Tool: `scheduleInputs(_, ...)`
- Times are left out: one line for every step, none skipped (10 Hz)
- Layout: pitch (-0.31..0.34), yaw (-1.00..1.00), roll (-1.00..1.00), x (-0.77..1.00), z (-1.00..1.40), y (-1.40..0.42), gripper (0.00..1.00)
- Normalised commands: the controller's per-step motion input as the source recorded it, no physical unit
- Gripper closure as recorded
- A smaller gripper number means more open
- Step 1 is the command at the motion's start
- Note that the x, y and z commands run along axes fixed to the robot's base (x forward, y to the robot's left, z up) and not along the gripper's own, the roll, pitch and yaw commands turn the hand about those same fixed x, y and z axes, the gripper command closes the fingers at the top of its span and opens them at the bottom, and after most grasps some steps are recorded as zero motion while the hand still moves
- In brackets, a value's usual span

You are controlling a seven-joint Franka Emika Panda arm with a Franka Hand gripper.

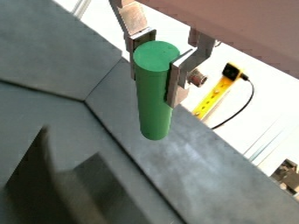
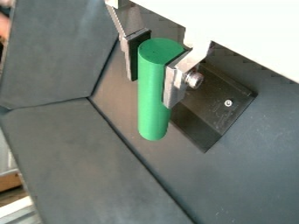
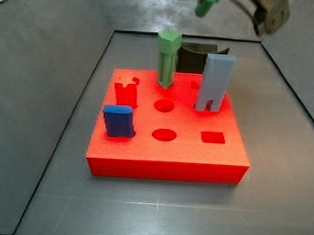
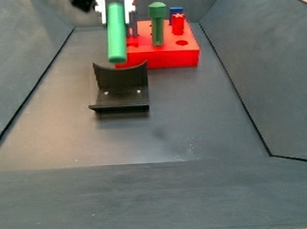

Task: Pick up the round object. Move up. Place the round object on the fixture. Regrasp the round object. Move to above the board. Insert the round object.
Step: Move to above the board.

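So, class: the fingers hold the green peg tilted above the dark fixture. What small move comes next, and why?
Probably a move up and away from the fixture: the gripper grips the green round peg near its top, hanging tilted well above the fixture, not resting on it.

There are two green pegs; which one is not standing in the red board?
The smooth round green peg, held tilted between the gripper fingers above the fixture. The other green peg, with a faceted top, stands in the board.

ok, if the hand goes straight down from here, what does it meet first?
Probably the fixture: the hand holds the round object tilted above it, its lower end leading. Depth is unclear.
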Motion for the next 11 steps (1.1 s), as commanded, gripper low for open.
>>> scheduleInputs(0.093,-0.08,-0.1,-0.11,1.0,0.02,1.0)
scheduleInputs(0.108,-0.06,-0.09,-0.1,1.0,0.02,1.0)
scheduleInputs(0.128,-0.02,-0.07,-0.1,1.0,0.02,1.0)
scheduleInputs(0.138,-0.01,-0.06,-0.1,1.0,0.02,1.0)
scheduleInputs(0.142,0.03,-0.05,-0.09,1.0,0.01,1.0)
scheduleInputs(0.131,0.05,-0.05,-0.09,1.0,0.01,1.0)
scheduleInputs(0.115,0.07,-0.04,-0.08,1.0,0.0,1.0)
scheduleInputs(0.115,0.08,-0.04,-0.07,1.0,0.0,1.0)
scheduleInputs(0.104,0.09,-0.04,-0.03,0.79,-0.01,1.0)
scheduleInputs(0.103,0.09,-0.04,0.0,0.61,-0.02,1.0)
scheduleInputs(0.109,0.09,-0.04,0.01,0.44,-0.02,1.0)
